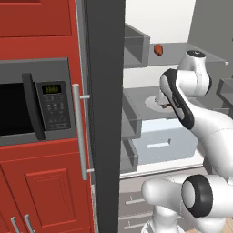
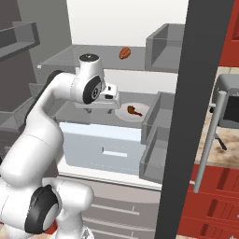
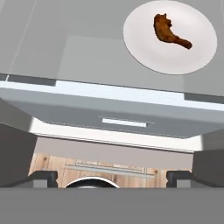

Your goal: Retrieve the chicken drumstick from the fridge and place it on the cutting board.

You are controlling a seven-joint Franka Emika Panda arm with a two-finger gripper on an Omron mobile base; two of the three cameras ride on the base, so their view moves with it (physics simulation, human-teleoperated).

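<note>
The fridge (image 1: 107,113) stands open, and my arm reaches into its pale grey interior. The chicken drumstick (image 3: 170,30), a small reddish-brown piece, lies on a white plate (image 3: 144,43) on the middle glass shelf; it also shows in the right base view, drumstick (image 2: 134,110) on plate (image 2: 143,115). My gripper (image 3: 111,177) is open and empty, its fingertips (image 3: 41,177) wide apart. It hovers at the shelf's front edge, short of the plate and to its left, as gripper (image 2: 100,106) shows. The cutting board is out of view.
A rounded orange-brown lump (image 2: 124,52) rests on the upper shelf. A pale drawer (image 2: 102,144) sits under the plate's shelf. Grey door bins (image 2: 156,121) flank the plate on the right. A microwave (image 1: 32,104) sits in red cabinets beside the fridge's silver handle (image 1: 82,132).
</note>
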